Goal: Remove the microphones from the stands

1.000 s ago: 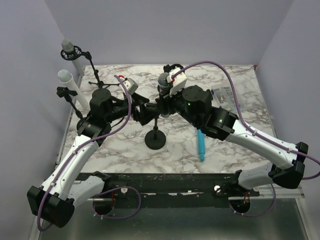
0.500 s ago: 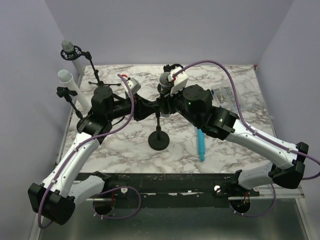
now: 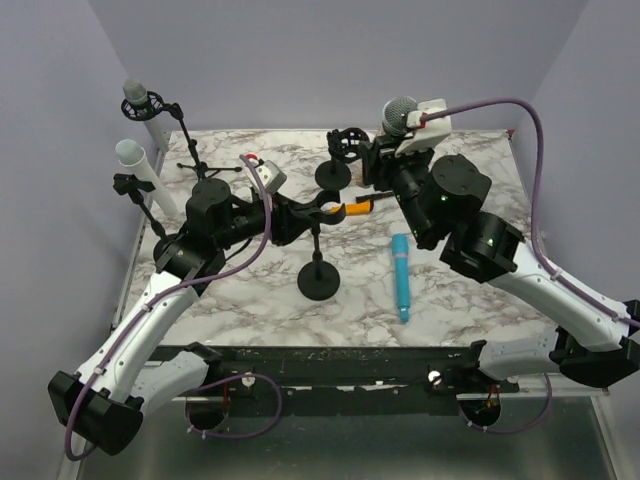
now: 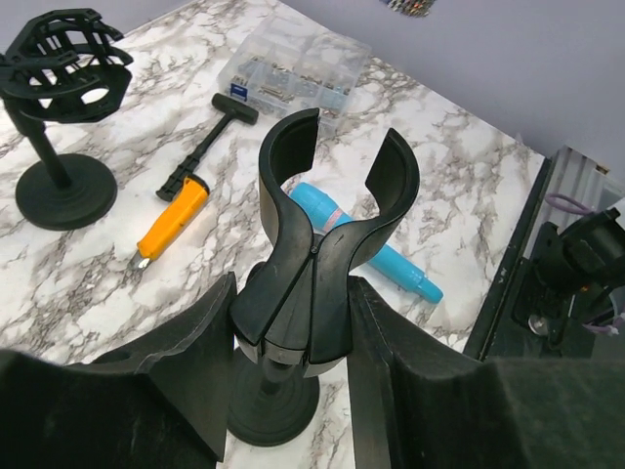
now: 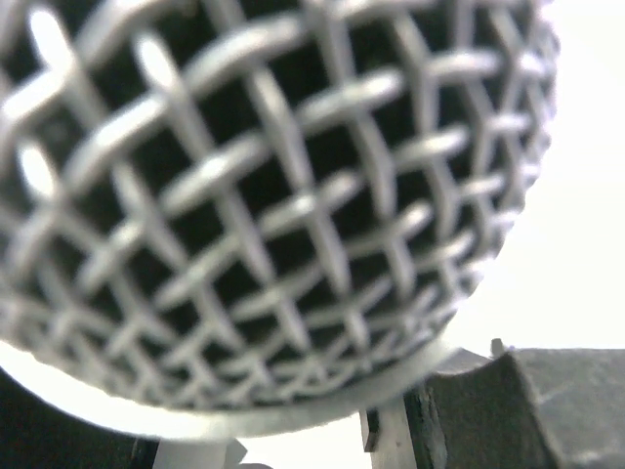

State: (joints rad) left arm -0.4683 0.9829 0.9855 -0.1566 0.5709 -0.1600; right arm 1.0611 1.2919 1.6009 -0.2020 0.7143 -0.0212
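The microphone [image 3: 398,113], with a silver mesh head, is up in the air at the back right, clear of the stand. My right gripper [image 3: 388,150] is shut on its body; in the right wrist view the mesh head [image 5: 254,195] fills the frame and hides the jaws. The black stand [image 3: 318,280] rests on the marble at centre, and its forked clip [image 4: 327,215] is empty. My left gripper [image 4: 293,332] is shut on the base of that clip, with one finger [image 4: 190,362] pressed against each side.
A blue cylinder [image 3: 401,278] lies right of the stand. An orange-handled tool [image 4: 171,220] and a second black stand with a ring mount [image 3: 340,160] are behind it. A clear parts box [image 4: 293,68] sits further back. Two tall stands with white tubes [image 3: 135,150] line the left edge.
My right gripper has lifted the microphone up and to the back right, out of the clip. My left gripper has shut on the stand's clip.
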